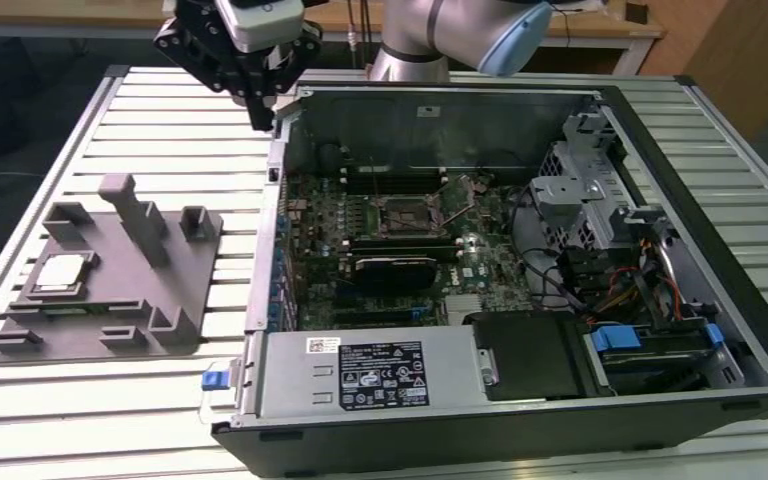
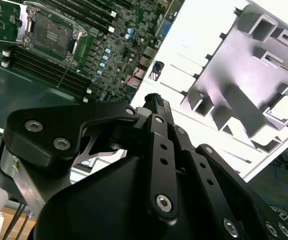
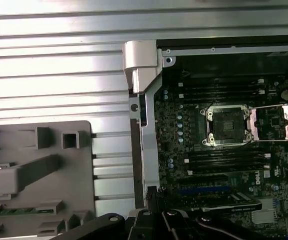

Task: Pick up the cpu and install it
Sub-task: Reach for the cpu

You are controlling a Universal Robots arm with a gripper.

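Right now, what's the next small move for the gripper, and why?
Probably carry the gripper toward the exterior view's left, over the gray fixture. The cpu lies there ungrasped, the gripper hangs by the corner of the case, and the socket stands open and empty.

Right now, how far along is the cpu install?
Done: the socket stands open and empty, its retaining frame swung aside.
In hand: the end effector hangs over the computer case wall at the exterior view's left, apart from the cpu.
Left: everything. The cpu lies in the gray fixture, not yet picked up or installed.
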